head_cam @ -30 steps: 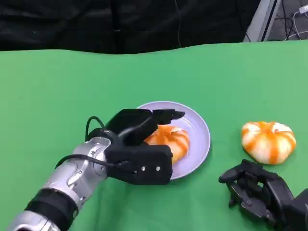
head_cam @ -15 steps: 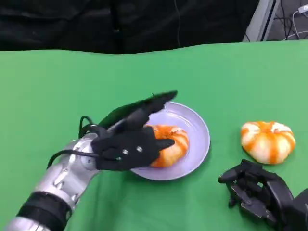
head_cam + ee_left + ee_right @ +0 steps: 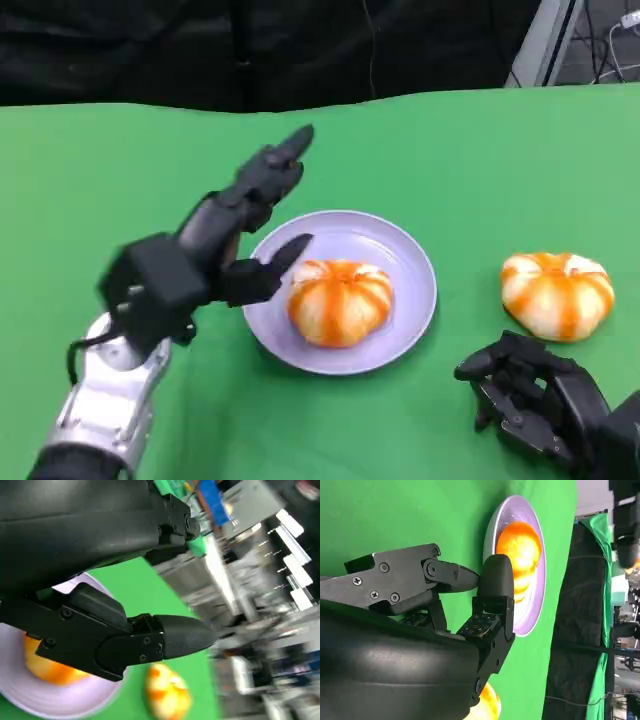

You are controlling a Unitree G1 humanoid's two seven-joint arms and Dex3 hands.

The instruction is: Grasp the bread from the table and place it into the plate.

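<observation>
Listing bread [image 3: 340,300] on plate [image 3: 412,262]: we judge it soft, light, squashable; take it across its round sides. Left hand [image 3: 205,255] fingers spread, empty; right hand [image 3: 535,400] curled, empty.

Left hand [image 3: 215,240] released bread [image 3: 340,301], lifted off plate [image 3: 408,262].

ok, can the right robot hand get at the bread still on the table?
Probably yes. That bread sits on bare green table just beyond the right robot hand, with nothing between them. The hand's fingers are curled in, so it would need to open first.
</observation>
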